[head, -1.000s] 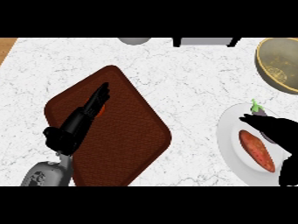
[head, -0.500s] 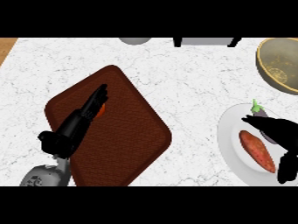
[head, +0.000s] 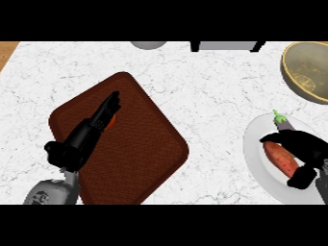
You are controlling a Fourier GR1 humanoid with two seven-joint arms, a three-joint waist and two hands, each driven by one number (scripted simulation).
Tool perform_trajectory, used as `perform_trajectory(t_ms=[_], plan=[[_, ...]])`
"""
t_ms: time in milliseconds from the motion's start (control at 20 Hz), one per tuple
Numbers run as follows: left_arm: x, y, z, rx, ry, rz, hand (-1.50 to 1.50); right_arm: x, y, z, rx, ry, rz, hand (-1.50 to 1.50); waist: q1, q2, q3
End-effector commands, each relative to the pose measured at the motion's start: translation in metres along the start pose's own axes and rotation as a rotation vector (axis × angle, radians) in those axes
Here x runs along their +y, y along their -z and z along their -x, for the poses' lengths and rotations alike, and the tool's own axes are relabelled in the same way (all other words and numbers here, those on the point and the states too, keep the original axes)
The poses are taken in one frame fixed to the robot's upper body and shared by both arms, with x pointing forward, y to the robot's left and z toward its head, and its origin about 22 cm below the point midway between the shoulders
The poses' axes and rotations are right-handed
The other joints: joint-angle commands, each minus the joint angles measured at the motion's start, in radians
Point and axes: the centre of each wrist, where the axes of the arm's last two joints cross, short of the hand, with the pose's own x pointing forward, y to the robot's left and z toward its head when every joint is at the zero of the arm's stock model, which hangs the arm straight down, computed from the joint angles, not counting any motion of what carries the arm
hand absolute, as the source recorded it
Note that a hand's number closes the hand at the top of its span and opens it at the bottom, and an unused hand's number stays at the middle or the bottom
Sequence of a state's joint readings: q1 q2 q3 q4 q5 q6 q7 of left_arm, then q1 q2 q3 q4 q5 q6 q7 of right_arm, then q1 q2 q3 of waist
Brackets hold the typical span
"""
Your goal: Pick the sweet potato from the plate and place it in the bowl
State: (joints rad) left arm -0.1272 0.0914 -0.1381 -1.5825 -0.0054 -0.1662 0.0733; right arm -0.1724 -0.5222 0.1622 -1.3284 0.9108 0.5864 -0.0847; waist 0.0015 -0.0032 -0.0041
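Observation:
The orange-red sweet potato [head: 281, 160] lies on a white plate [head: 257, 144] at the right edge of the counter. My right hand [head: 309, 153] hovers over the plate with its fingers curved above the potato's far end and its thumb [head: 303, 176] low beside the near end; the fingers are spread around it, not closed. A small purple eggplant [head: 283, 121] sits at the plate's far rim. The brass-coloured bowl [head: 320, 72] stands at the back right. My left hand [head: 88, 134] rests with straight fingers over the brown cutting board.
A dark brown cutting board [head: 134, 153] lies tilted across the left half of the marble counter, with a small orange item [head: 114, 119] under my left fingers. A grey round object [head: 148, 44] and a dark appliance base [head: 227, 45] stand at the back edge.
My right hand has lowered and moved left over the sweet potato, its thumb dropping beside it. The left hand has hardly moved.

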Motion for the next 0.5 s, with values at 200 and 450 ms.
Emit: perform_trajectory(t_ms=[200, 450], plan=[[0.009, -0.017, 0.003, 0.007, 0.000, -0.017, 0.00, -0.009, 0.014, 0.014, -0.084, -0.009, 0.078, 1.50, 0.003, 0.003, 0.004], [-0.006, -0.005, 0.009, -0.008, -0.009, 0.008, 0.00, -0.038, 0.050, -0.021, 0.085, 0.127, 0.183, 1.50, 0.020, 0.008, 0.004]])
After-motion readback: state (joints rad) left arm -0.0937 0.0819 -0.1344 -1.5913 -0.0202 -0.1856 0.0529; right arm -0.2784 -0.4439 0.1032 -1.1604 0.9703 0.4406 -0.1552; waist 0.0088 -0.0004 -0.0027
